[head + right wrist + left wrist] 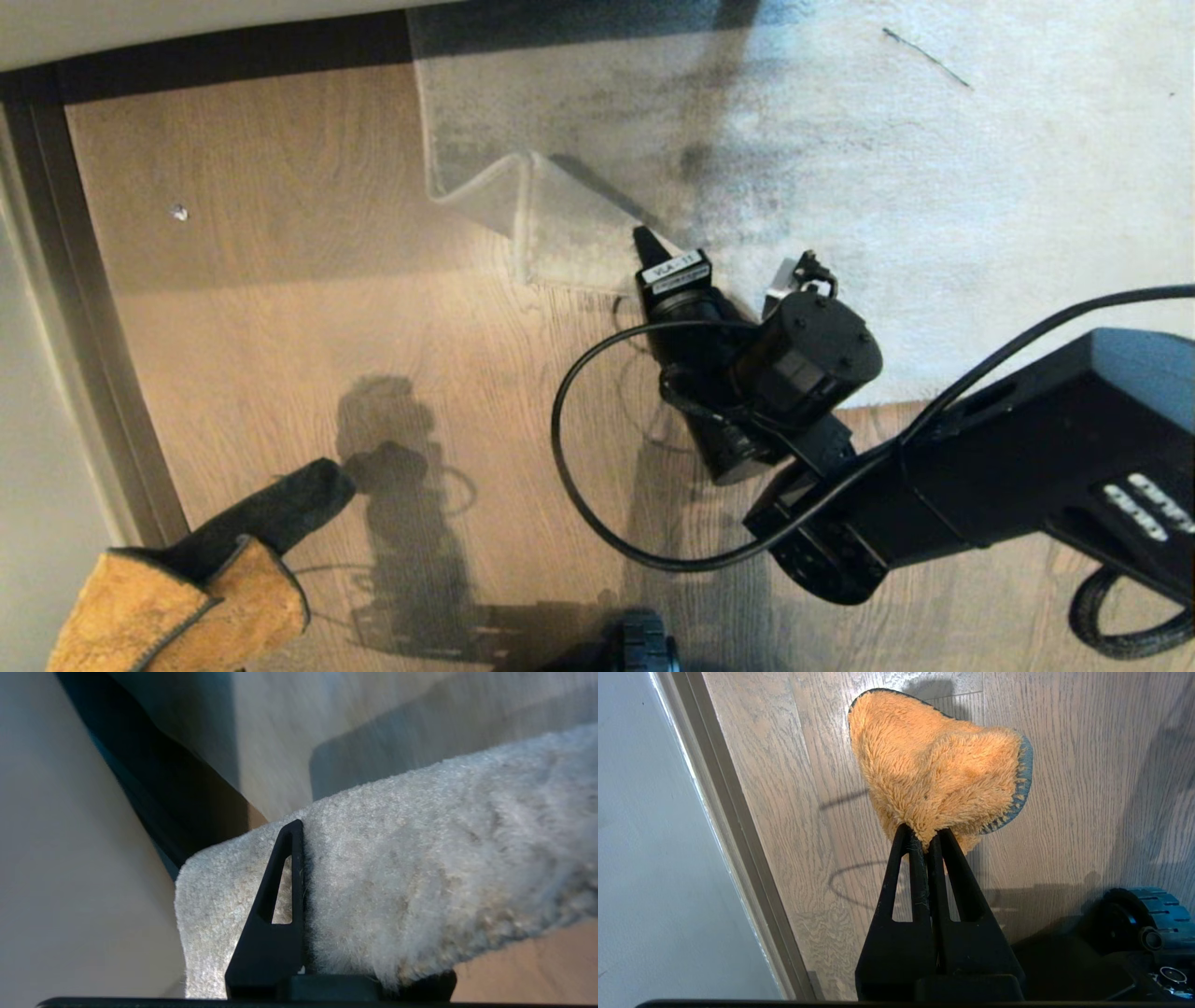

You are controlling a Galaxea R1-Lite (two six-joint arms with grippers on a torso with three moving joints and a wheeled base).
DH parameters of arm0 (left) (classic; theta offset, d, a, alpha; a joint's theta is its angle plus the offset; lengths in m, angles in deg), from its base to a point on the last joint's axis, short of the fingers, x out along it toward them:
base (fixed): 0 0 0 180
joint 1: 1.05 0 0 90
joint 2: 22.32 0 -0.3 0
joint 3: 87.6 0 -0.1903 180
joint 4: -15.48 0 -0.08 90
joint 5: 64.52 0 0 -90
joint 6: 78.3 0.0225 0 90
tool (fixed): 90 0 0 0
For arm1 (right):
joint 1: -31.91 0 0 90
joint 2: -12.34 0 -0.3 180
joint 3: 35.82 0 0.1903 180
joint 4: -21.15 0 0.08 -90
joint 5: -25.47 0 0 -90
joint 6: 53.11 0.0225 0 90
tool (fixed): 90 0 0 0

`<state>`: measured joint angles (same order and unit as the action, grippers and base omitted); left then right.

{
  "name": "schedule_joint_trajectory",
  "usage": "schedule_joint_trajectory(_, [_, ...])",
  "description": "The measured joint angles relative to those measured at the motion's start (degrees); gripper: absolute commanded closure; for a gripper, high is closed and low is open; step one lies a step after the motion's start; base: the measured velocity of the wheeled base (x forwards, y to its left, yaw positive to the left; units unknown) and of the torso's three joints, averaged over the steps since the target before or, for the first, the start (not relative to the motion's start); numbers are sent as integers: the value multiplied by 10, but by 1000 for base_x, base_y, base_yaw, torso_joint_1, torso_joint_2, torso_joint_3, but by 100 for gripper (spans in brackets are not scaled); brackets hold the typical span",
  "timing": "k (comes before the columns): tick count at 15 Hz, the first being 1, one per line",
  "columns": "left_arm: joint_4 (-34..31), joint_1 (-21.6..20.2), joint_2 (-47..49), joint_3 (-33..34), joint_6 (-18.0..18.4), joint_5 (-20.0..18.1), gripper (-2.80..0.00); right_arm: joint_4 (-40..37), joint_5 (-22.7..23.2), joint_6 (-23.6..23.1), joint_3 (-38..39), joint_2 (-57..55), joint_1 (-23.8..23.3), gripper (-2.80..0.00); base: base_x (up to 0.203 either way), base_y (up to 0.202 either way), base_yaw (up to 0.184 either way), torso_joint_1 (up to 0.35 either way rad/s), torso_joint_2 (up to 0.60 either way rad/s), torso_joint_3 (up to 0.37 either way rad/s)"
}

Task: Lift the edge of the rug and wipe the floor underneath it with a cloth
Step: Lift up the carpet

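Rug pile is sitting pinched in the right claw (303, 896): in the right wrist view one black finger (275, 914) is pressing against the grey rug edge (397, 868), and the fabric is bulging past it on both sides. In the head view this claw (651, 250) is showing at the centre of the frame, its tip meeting the rug corner (560, 233), which is standing up off the floor (280, 280) in a folded peak with the paler backing facing out. The rest of the rug (934, 187) is lying flat across the upper right of the frame.

The left claw (929, 842) is pressing together on the cloth (938, 765), whose fluffy orange face is fanning out beyond the fingertips above the wood planks. In the head view that cloth (177, 597) is sitting at the lower left corner, orange with a black flap, apart from the rug. A dark skirting strip (84, 327) is running along the left side, and a black wheel (649, 644) is peeking in at the bottom centre.
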<state>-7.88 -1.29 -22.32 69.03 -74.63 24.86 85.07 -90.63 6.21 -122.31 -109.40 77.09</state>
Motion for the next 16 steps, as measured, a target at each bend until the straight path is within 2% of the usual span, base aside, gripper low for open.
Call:
schedule_joint_trajectory(6, [0,0,0,0,0,0,0,-2,41,-1,6,56,-25,0,0,0,0,0,0,0])
schedule_joint_trajectory(12, [0,0,0,0,0,0,0,-1,45,-8,33,100,-26,0,0,0,0,0,0,0])
schedule_joint_trajectory(16, [0,0,0,0,0,0,0,-1,52,-31,34,108,-26,0,0,0,0,0,0,0])
